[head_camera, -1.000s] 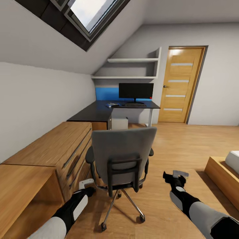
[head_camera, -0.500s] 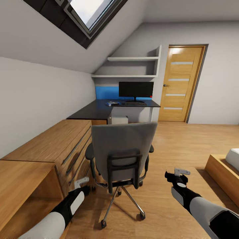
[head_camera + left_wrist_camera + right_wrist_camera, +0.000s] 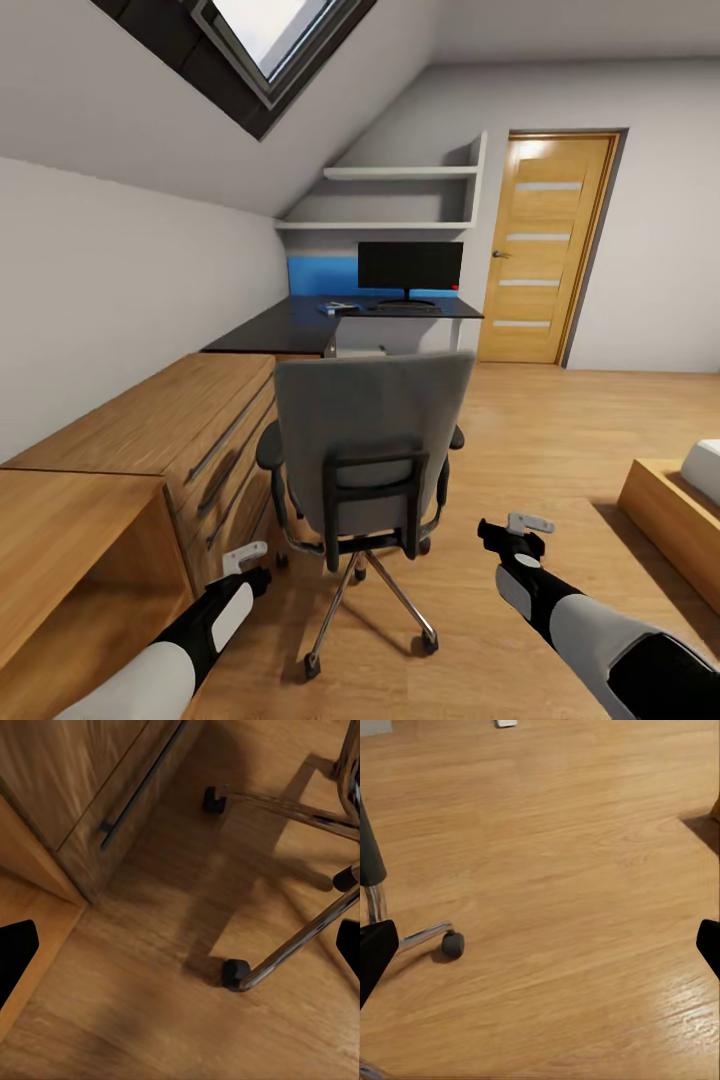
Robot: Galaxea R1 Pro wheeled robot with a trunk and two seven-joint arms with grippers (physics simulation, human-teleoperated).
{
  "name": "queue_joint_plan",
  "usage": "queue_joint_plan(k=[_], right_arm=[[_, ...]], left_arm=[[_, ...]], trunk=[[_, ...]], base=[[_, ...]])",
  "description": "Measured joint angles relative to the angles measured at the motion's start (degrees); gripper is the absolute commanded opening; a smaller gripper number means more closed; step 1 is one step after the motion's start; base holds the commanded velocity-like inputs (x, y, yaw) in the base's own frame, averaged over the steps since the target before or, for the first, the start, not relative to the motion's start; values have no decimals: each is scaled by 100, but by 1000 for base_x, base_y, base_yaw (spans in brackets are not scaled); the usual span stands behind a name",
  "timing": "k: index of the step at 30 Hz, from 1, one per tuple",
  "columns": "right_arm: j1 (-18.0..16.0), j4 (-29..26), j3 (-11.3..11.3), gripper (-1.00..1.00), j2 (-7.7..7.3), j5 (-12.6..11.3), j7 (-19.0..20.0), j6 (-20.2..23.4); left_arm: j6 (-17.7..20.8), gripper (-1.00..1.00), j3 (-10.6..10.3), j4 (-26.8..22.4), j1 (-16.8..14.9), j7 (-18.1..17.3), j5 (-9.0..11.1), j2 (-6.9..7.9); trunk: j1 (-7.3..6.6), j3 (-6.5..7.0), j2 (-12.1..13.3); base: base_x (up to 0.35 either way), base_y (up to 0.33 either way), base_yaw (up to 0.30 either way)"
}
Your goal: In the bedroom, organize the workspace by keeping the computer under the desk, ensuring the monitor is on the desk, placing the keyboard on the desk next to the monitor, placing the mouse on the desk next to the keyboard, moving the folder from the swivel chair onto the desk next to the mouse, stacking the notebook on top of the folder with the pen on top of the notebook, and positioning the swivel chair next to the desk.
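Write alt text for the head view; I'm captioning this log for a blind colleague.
A grey swivel chair stands with its back to the camera on a wood floor, between the left gripper and right gripper. Beyond it, a black desk carries a monitor; a wooden chest lines the left wall.

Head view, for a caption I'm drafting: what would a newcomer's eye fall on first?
The grey swivel chair, its back to the camera, stands mid-floor beside a wooden chest. Behind it, the monitor sits on the black desk before a blue panel, right of it a wooden door.
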Motion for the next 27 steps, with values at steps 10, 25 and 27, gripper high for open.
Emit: queue_joint_plan(k=[10,25,27], right_arm=[[0,-12,6,100,109,0,-9,-229],[8,7,15,100,108,14,27,-303],[8,7,16,100,108,15,28,-312]], left_arm=[[3,100,-3,1,0,-14,-1,-20],[18,100,-10,-1,0,-25,-23,-22],[18,100,-10,0,0,-26,-22,-23]], trunk=[[220,-180,-401],[218,-180,-403],[217,-180,-403]], base=[[0,0,0],[93,0,0],[276,0,0]])
